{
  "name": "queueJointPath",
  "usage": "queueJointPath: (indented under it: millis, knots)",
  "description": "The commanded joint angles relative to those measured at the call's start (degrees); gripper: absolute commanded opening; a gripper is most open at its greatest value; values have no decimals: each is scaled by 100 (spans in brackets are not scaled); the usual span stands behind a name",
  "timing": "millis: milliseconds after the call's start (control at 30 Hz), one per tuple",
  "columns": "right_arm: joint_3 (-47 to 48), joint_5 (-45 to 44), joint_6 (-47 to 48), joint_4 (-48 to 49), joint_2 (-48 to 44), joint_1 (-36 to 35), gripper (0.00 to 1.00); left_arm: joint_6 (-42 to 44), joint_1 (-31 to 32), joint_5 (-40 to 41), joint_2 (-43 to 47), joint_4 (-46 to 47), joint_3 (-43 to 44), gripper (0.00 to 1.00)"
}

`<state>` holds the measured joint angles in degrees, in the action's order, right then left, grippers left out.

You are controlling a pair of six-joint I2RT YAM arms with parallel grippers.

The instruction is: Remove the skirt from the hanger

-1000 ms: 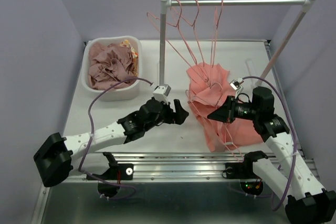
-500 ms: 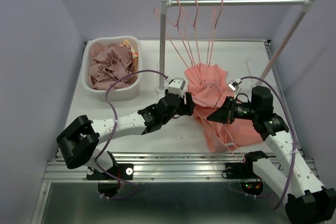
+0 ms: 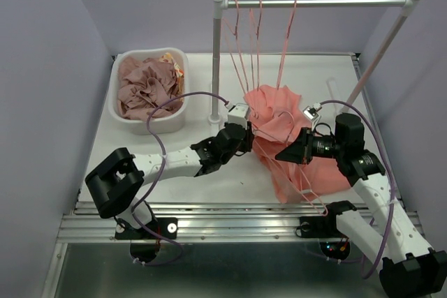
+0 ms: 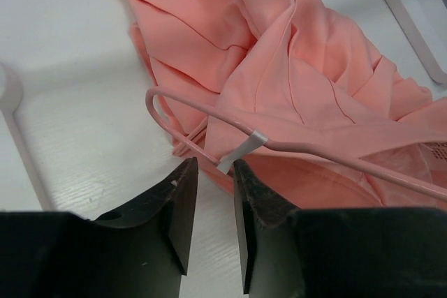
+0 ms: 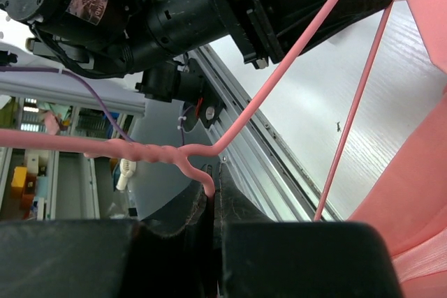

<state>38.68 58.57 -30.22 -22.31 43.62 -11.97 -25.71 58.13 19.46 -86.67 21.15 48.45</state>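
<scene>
The salmon skirt (image 3: 288,127) lies crumpled on the table under the rack, still threaded on a pink wire hanger (image 4: 328,151). My left gripper (image 3: 250,137) is at the skirt's left edge. In the left wrist view its jaws (image 4: 215,167) stand a narrow gap apart with bare table between them, and the hanger's silver clip (image 4: 241,150) and the skirt's hem (image 4: 279,54) sit right at the tips. My right gripper (image 3: 283,153) is shut on the hanger's twisted neck (image 5: 202,176), with the wire (image 5: 279,82) running away from it and skirt cloth (image 5: 419,193) at the right.
A white tub (image 3: 149,122) heaped with dusty-pink clothes stands at the back left. The clothes rack's post (image 3: 216,61) rises just behind my left gripper, and its bar (image 3: 314,3) carries several empty pink hangers (image 3: 251,40). A metal rail (image 3: 230,211) runs along the near edge.
My left arm has shifted slightly right, by the skirt's left edge, and its jaws have narrowed from wide open. The hangers on the bar have swung. The right arm has stayed put.
</scene>
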Motion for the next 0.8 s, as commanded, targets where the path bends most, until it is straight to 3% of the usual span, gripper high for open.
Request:
queueJointPath:
  millis: [0, 367, 433, 467, 567, 667, 767]
  knots:
    - [342, 270, 42, 42, -72, 28, 1, 111, 6, 268, -16, 153, 323, 37]
    - [386, 296, 121, -107, -116, 28, 1, 198, -3, 356, -245, 135, 552, 37]
    - [421, 278, 147, -142, -134, 28, 1, 198, -3, 444, -245, 118, 561, 28]
    - [430, 278, 156, -160, -125, 28, 1, 190, -3, 470, -245, 100, 569, 17]
    - [430, 296, 209, -239, -134, 28, 1, 146, -12, 611, -245, 100, 587, 0]
    - [430, 261, 262, -379, -134, 28, 1, 93, -12, 769, -227, 135, 613, 0]
    - [465, 199, 560, -799, -55, 28, 1, -222, -29, 1556, -210, -39, 701, 0]
